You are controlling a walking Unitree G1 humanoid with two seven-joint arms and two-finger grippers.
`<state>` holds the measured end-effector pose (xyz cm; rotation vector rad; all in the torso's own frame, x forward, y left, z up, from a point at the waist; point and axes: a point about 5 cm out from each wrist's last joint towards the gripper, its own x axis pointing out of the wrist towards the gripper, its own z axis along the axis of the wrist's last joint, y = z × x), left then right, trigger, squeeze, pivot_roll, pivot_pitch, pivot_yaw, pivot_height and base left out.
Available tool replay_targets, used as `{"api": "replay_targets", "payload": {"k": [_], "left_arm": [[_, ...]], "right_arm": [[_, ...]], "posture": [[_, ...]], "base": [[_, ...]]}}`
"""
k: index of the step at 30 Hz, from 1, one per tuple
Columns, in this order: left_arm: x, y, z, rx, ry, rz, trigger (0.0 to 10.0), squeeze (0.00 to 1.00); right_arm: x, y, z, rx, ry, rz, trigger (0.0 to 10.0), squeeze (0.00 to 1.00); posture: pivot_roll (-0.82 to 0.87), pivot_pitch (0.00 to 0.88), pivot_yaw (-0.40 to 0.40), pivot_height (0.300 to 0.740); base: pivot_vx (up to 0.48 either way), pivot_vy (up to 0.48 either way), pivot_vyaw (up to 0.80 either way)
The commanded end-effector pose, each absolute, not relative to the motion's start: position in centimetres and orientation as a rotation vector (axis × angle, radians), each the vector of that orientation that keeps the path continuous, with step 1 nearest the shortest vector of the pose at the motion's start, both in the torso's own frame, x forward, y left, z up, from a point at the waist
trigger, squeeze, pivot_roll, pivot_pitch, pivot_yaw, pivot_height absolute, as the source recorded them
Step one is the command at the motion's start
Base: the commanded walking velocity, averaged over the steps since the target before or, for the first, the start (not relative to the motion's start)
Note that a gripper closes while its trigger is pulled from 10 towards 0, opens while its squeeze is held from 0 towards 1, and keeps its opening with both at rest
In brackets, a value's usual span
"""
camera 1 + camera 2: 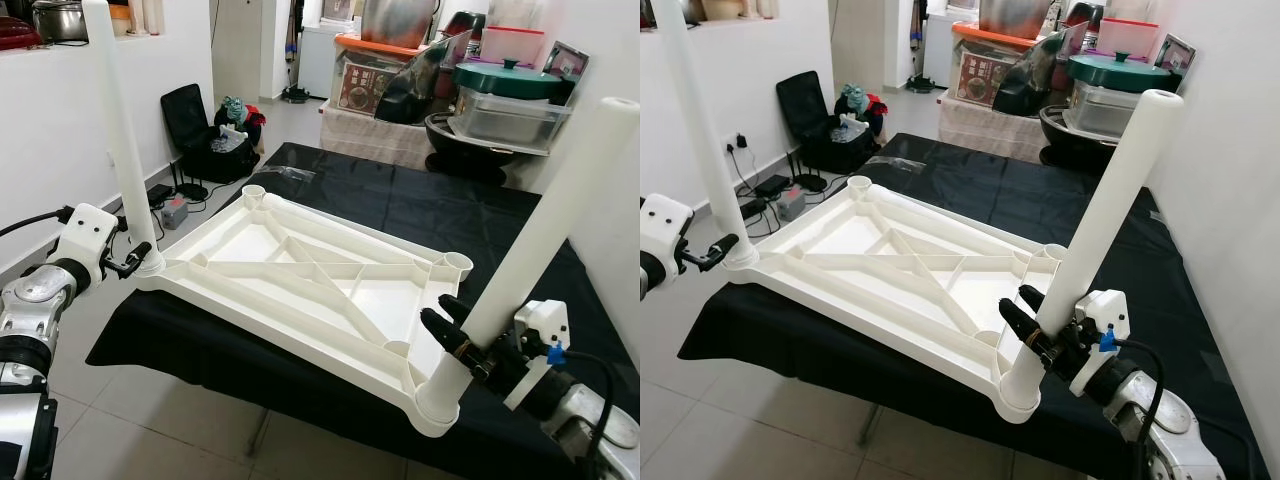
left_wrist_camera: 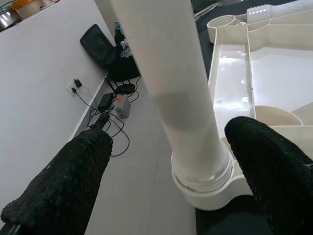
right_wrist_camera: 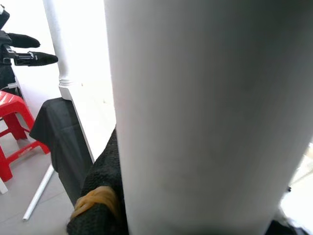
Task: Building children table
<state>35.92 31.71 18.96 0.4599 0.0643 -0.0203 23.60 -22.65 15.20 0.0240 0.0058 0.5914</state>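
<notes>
White plastic tabletop (image 1: 300, 275) lies upside down, ribbed underside up, on a work table under a black cloth (image 1: 400, 215). Two of four corner sockets hold legs: the left leg (image 1: 125, 140) stands upright in the near-left socket, the right leg (image 1: 1095, 240) sits in the near-right socket and leans to the right, so by the look of it not fully seated. The far-left socket (image 1: 253, 191) and the far-right socket (image 1: 456, 264) are empty. Judged progress: about half; two legs remain, plus turning the table upright. Left gripper (image 1: 135, 262) is at the base of the left leg, fingers (image 2: 73, 181) spread either side of it and not touching. Right gripper (image 1: 1032, 322) is clamped on the right leg just above its socket. Room: pale tiled floor, a white wall with an outlet and cables, a black bag (image 1: 195, 135) on the floor, and stacked containers and pots (image 1: 510, 95) beyond the table's far end.
</notes>
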Motion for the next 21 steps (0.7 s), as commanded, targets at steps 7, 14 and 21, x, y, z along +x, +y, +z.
{"api": "replay_targets", "payload": {"k": [7,14,21], "left_arm": [[36.3,29.9,18.0,0.438,0.043,-0.088,10.0,0.0],[35.2,21.7,14.2,0.315,-0.039,-0.4,10.0,0.0],[34.2,19.9,13.1,0.288,-0.038,-0.466,10.0,0.0]], "right_arm": [[24.1,-24.4,11.2,-0.024,0.205,0.392,10.0,0.0],[26.6,-22.3,12.3,0.022,0.118,0.379,10.0,0.0],[27.1,-21.9,12.3,0.027,0.113,0.391,10.0,0.0]], "posture": [[0.0,0.0,-0.088,0.74],[0.02,0.0,-0.109,0.74],[0.03,0.0,-0.114,0.74]], "base": [[0.0,0.0,0.0],[0.0,0.0,0.0],[0.0,0.0,0.0]]}}
